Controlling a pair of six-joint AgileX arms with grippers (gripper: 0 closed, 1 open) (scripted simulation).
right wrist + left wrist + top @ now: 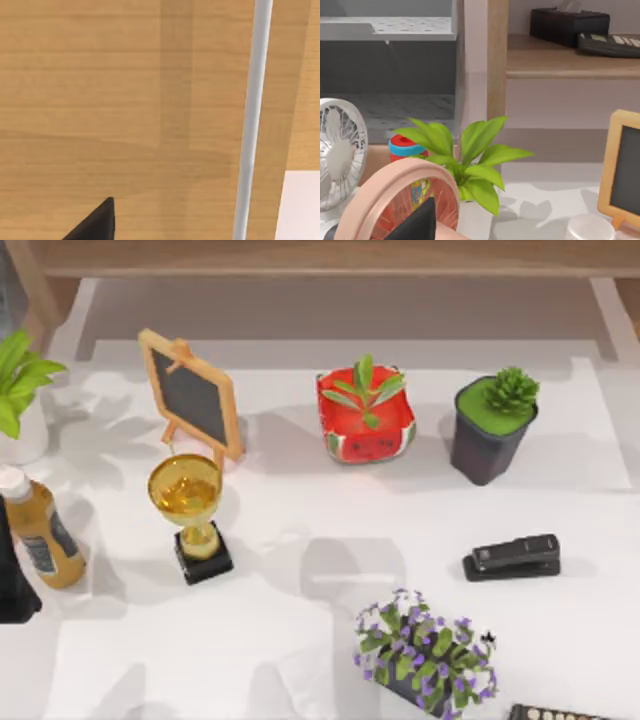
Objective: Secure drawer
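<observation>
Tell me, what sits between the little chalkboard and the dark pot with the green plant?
In the top view, the watermelon-patterned pot with its leafy sprig stands between the chalkboard and the dark pot, along the table's far side.

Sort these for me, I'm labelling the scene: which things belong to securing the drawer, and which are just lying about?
Job: wood drawer front; its bar handle; right pincer close to it.
Lying about: chalkboard, trophy, stapler, bottle, melon pot, succulent, flowers; left pincer idle near fan.
</observation>
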